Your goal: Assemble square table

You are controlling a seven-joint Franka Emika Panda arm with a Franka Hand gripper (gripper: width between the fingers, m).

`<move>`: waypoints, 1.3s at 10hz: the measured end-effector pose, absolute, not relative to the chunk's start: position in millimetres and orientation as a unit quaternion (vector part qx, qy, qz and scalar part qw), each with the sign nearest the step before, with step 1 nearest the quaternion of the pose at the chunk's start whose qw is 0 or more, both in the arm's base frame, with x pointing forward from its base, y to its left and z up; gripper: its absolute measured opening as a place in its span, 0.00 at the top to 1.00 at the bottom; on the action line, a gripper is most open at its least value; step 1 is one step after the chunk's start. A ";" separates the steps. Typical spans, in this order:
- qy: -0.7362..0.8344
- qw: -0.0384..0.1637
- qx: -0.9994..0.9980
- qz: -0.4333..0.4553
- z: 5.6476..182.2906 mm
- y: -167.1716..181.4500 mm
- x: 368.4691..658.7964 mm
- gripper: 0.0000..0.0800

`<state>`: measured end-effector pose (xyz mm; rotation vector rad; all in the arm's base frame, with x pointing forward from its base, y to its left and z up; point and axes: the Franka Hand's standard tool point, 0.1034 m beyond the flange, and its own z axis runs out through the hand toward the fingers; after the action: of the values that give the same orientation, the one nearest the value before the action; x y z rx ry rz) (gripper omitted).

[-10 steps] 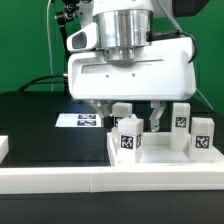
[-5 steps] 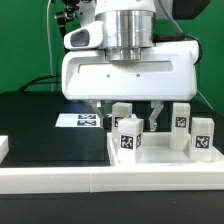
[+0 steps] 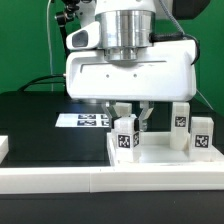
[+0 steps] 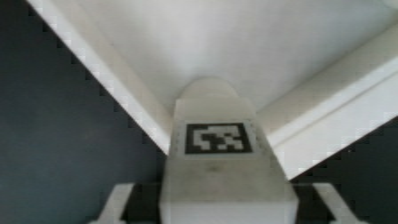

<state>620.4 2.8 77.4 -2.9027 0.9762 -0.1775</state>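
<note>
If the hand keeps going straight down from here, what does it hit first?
The hand points down at the leg block, which sits between its fingers, so that comes first. Below the block is the white tray floor, though depth is unclear.

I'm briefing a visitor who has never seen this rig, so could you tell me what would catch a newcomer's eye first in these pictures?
The big white end effector fills the middle of the exterior view, its fingers on either side of a small tagged leg block. Two more leg blocks stand toward the exterior view's right, inside the white border rails. Behind lies the marker board on the black table.
</note>
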 end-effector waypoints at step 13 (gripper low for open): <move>0.754 0.081 -0.652 -0.019 79.6 6.9 620.0 0.64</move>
<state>620.0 6.9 79.6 -1.9472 2.2537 -0.0577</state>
